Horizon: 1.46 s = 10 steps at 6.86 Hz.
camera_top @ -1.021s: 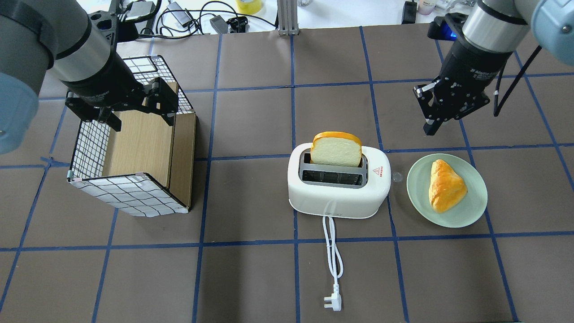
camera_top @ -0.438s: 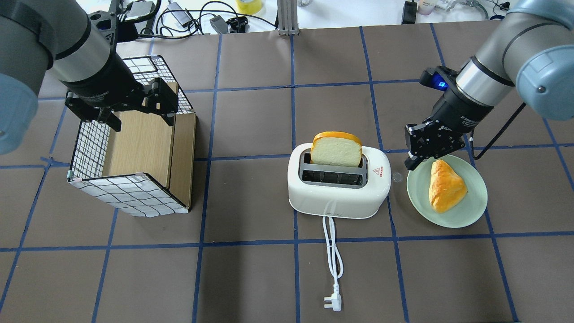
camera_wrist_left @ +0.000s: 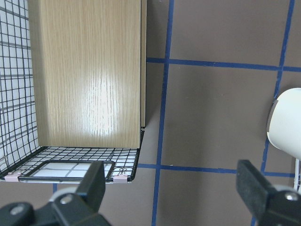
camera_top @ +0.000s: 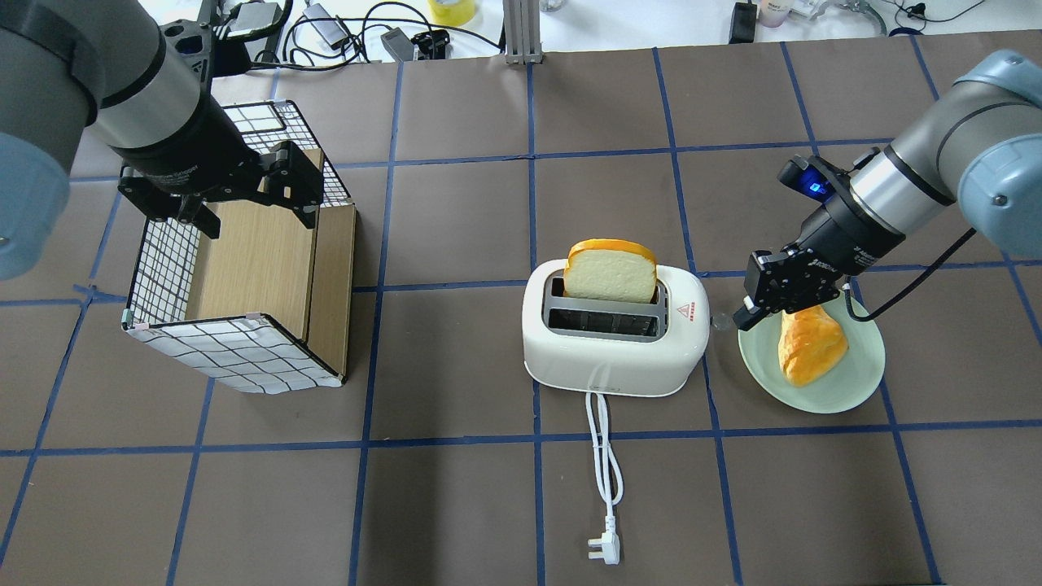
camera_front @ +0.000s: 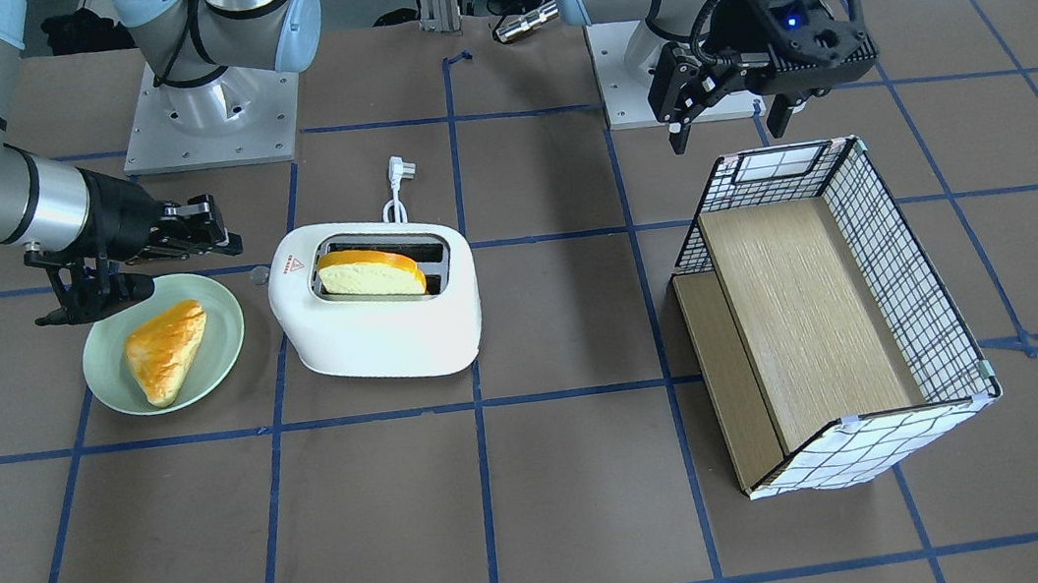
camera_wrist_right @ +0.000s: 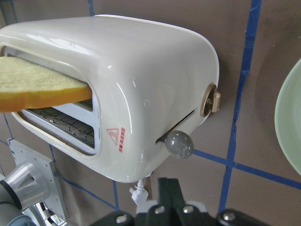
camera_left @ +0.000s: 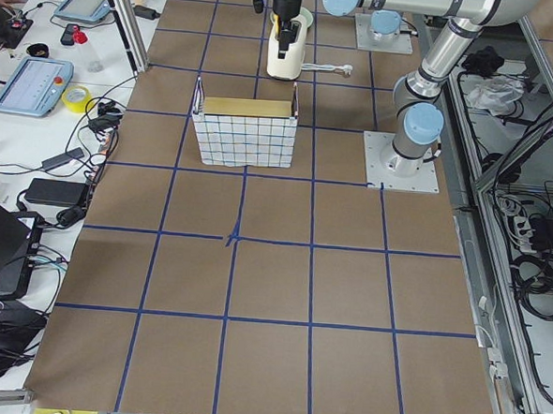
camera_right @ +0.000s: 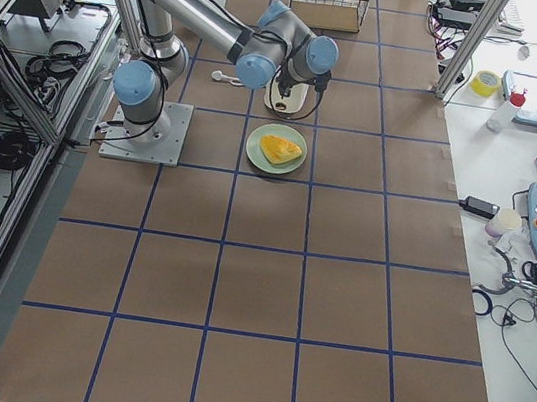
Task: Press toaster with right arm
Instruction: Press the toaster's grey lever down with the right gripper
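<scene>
White plastic marks your target: the toaster (camera_top: 615, 338) sits at the centre of the counter (camera_top: 456, 505), one bread slice (camera_top: 610, 273) standing up out of its far slot. The cord (camera_top: 602, 456) trails off toward 6 o'clock.

A second ago the right arm (camera_top: 895, 183) hung high at the toaster's 2 o'clock. It has since swung down and in, and the right tool (camera_top: 743, 316) now sits at the toaster's 3 o'clock, over the near rim of the green plate (camera_top: 847, 387) that holds a pastry (camera_top: 806, 346). Its fingers are pinched together on nothing. From its wrist camera the tip lies just short of the grey lever knob (camera_wrist_right: 179, 143), apart from it, and the knob looks to be at the top of its slot. So you should judge the approach as nearly done and the press itself as not begun. What remains is a short move onto the knob and then a push down.

The left tool (camera_wrist_left: 171, 186) has not moved. It hangs spread wide and empty over the wire-and-wood crate (camera_top: 244, 350) at the toaster's 9 o'clock.

Underfoot you have matte brown sheeting gridded with blue tape. Beyond the 12 o'clock edge lie cables, adapters and a yellow tape roll (camera_top: 452, 10).
</scene>
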Motion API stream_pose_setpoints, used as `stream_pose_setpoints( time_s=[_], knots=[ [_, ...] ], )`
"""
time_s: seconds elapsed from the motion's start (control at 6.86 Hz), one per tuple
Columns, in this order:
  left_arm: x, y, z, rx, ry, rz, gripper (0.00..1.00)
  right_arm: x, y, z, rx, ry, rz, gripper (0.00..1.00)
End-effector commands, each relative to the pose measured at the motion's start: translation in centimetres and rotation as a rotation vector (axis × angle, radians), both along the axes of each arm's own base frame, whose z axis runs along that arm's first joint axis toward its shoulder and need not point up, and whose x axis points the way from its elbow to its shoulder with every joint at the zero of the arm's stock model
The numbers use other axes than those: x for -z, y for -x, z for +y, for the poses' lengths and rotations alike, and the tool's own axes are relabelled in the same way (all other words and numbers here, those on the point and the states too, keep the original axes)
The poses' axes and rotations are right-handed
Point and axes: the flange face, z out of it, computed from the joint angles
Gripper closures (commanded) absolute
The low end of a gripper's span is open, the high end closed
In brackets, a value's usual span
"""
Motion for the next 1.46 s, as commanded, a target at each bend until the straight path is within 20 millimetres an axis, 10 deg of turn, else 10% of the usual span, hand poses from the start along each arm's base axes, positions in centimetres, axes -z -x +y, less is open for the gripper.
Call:
stream_pose_setpoints(
  time_s=[0.0,1.31],
  knots=[
    [0.0,0.0,0.0,0.000,0.000,0.000,0.00,1.7,0.1,0.1,-0.022,0.040,-0.045,1.00],
    [0.0,0.0,0.0,0.000,0.000,0.000,0.00,4.9,0.5,-1.2,-0.044,0.082,-0.051,1.00]
  ],
)
